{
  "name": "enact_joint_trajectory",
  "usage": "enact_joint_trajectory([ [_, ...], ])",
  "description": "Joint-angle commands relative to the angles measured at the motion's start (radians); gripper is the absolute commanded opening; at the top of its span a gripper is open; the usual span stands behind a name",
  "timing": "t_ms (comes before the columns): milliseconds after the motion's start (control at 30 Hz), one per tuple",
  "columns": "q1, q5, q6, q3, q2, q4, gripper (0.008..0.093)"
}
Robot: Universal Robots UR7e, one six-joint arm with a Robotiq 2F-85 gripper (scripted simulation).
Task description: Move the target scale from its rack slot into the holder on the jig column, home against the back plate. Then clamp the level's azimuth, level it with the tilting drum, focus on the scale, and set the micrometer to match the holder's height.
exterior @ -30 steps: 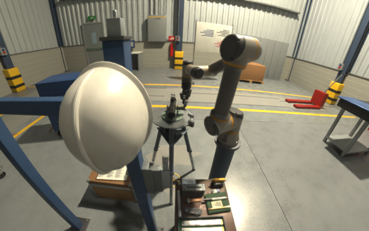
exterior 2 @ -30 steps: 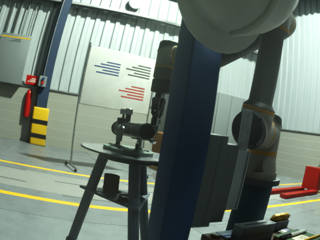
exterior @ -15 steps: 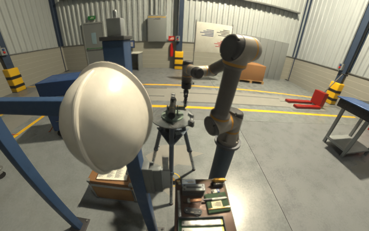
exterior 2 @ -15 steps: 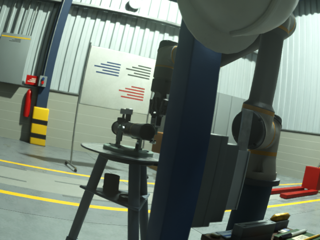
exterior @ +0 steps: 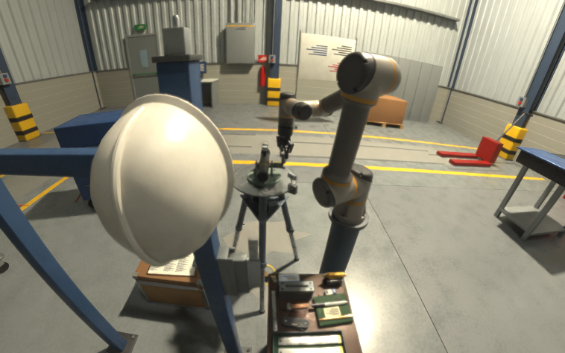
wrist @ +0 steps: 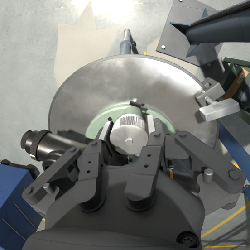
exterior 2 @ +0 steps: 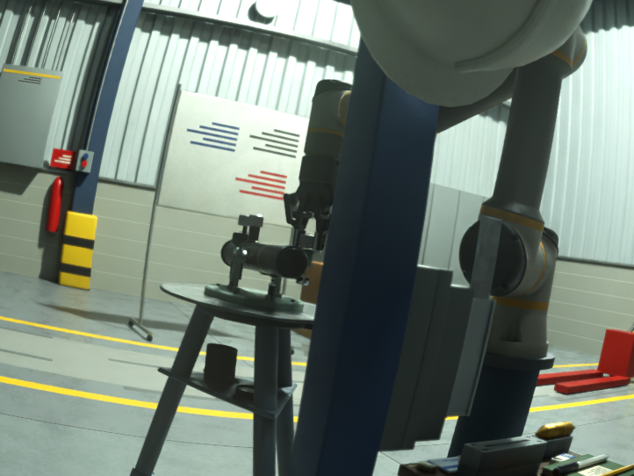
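Observation:
The level (exterior: 263, 164) (exterior 2: 266, 256) sits on a green base on the round tripod plate (wrist: 130, 93). Its dark telescope tube (wrist: 44, 143) lies sideways, eyepiece to the left in the wrist camera. I have the knurled silver tilting drum (wrist: 128, 136) between the fingers of my gripper (wrist: 129, 129) (exterior: 284, 155) (exterior 2: 306, 230), which comes down from above and is open around it. The azimuth clamp with its T-handle (wrist: 218, 109) sits at the plate's rim. The target scale is not visible.
A white dome (exterior: 160, 177) on the blue jig frame (exterior 2: 368, 256) blocks much of the side cameras. The robot's column (exterior: 346, 195) stands right of the tripod. A tool tray (exterior: 312, 308) lies in front. A grey holder block (exterior: 237, 268) hangs on the frame.

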Motion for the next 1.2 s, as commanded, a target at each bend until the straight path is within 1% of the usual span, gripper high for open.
enact_joint_trajectory([
  [0, 0.0, 0.0, -0.029, 0.0, 0.001, -0.002, 0.008],
  [300, 0.0, 0.0, -0.293, 0.0, 0.001, -0.002, 0.008],
  [567, 0.0, 0.0, -0.469, 0.0, 0.001, -0.002, 0.008],
  [867, 0.0, 0.0, -0.595, 0.0, 0.001, -0.002, 0.008],
  [1167, 0.0, 0.0, -0.651, 0.0, 0.001, -0.002, 0.008],
])
